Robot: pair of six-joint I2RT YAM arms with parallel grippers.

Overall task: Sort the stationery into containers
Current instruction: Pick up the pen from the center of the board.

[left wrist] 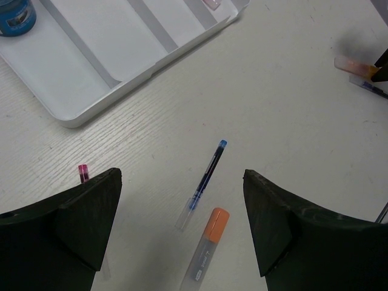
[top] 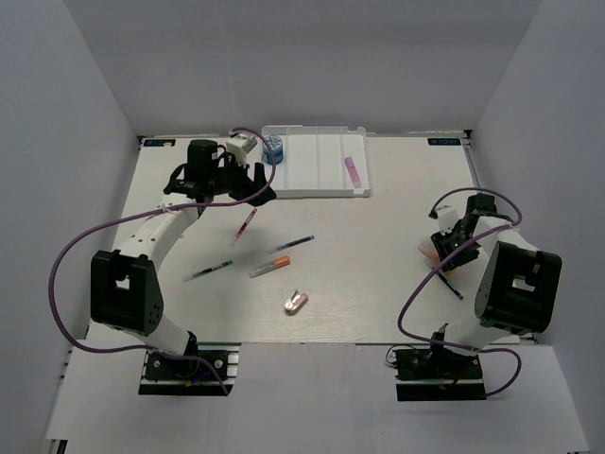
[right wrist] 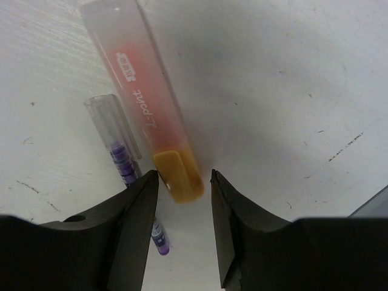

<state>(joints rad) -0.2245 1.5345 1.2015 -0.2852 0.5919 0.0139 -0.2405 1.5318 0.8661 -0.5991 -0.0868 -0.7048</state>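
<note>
The white divided tray [top: 317,175] lies at the back centre; a blue roll [top: 273,148] and a pink marker [top: 351,170] lie in it. My left gripper [top: 251,192] is open and empty, hovering just in front of the tray's left end. In the left wrist view [left wrist: 182,233] it is above a blue pen [left wrist: 206,179] and an orange-capped marker [left wrist: 206,251]. My right gripper [right wrist: 182,182] is open, low on the table, its fingertips on either side of the cap of an orange marker [right wrist: 148,109]. A purple pen [right wrist: 130,170] lies just beside it.
Loose on the table are a red pen [top: 244,227], a dark pen [top: 296,245], an orange-capped marker [top: 269,266], a green pen [top: 208,271] and a small pinkish eraser [top: 295,303]. White walls enclose three sides. Purple cables loop by both arms.
</note>
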